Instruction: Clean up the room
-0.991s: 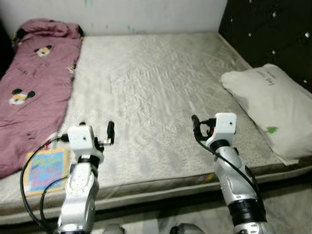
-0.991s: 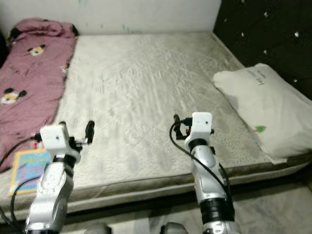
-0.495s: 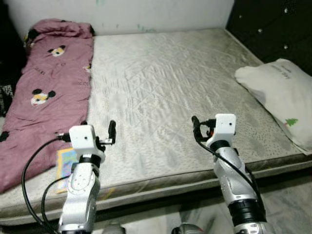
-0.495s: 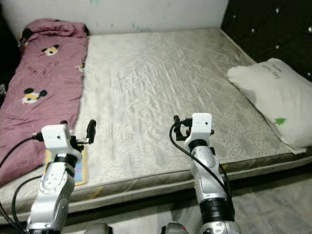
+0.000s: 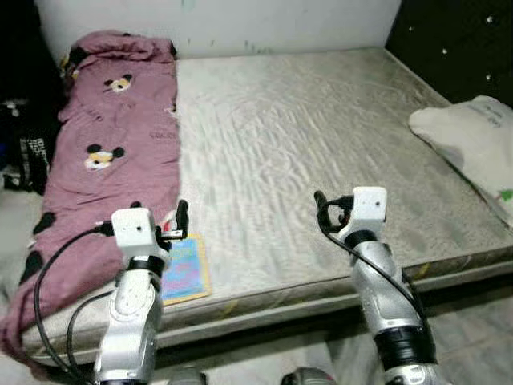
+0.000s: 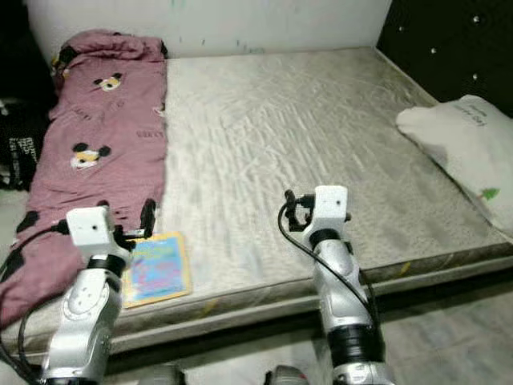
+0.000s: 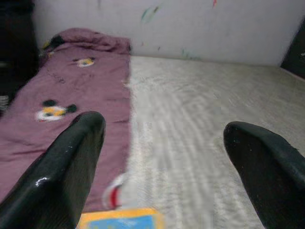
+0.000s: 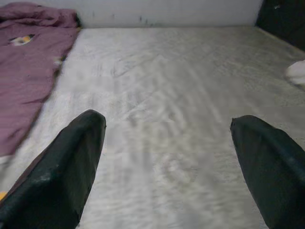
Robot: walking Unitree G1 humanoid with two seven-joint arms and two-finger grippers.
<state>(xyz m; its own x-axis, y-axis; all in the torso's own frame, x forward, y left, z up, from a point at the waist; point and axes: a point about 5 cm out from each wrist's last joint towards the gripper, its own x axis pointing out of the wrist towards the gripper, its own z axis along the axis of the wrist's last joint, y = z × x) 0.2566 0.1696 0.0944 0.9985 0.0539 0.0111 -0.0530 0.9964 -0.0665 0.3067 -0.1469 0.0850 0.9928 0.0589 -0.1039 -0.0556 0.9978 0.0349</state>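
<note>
Even, fairly bright indoor light, dark corners left and right, wrist views smeared with motion blur.

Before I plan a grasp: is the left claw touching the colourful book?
Apart: the left wrist view shows the left claw open above the colourful book.

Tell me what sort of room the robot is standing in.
Most likely a bedroom. A wide bare mattress lies before the robot, with a white pillow by the dark studded headboard and a pink cartoon-mouse blanket along its left side. A colourful book lies near the front edge.
</note>
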